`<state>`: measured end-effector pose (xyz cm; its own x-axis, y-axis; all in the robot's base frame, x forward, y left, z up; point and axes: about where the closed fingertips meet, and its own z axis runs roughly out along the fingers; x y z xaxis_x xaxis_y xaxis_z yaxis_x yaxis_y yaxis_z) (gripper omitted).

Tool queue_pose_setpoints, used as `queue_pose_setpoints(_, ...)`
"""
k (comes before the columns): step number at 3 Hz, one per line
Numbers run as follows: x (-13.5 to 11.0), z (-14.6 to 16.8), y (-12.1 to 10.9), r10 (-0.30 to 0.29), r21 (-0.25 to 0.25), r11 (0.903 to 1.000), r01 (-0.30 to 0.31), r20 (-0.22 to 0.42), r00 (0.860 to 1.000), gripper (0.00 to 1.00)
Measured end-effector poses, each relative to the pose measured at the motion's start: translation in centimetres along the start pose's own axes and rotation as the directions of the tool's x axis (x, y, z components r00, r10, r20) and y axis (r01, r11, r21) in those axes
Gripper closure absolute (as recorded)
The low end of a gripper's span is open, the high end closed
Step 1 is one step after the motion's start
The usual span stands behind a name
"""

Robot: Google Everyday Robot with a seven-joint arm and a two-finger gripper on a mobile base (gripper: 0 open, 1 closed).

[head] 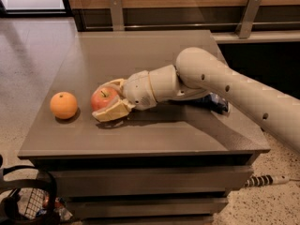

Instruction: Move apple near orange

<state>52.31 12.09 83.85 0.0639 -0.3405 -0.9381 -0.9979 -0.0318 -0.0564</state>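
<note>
The arm (234, 86) comes in from the right edge, low and almost flat over the counter (140, 50). The thick white forearm slopes down to a bend about over the counter's middle, and from there the wrist section (150, 88) points left. At the end of it the claw (97, 103) lies on its side close to the surface, with its opening aimed left.

It's opening around the apple (103, 98). One pale finger (114, 83) curves round the far side of the fruit and the other runs along the near side. The red apple sits between them, stem up.

The orange (63, 105) sits on the counter just left of the claw's tips, near but apart, with a strip of bare counter between it and the apple.

Off to the claw's right, a dark blue thing (218, 103) peeks out from behind the arm. No idea what it is.
</note>
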Motion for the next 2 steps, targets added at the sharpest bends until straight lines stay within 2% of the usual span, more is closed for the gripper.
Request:
queue_pose_setpoints(1,-0.04,0.06,0.03,0.0,-0.001,1.0,0.0,0.0,1.0,0.17)
queue_pose_setpoints(2,-0.08,0.05,0.04,0.0,-0.002,1.0,0.0,0.0,1.0,0.0)
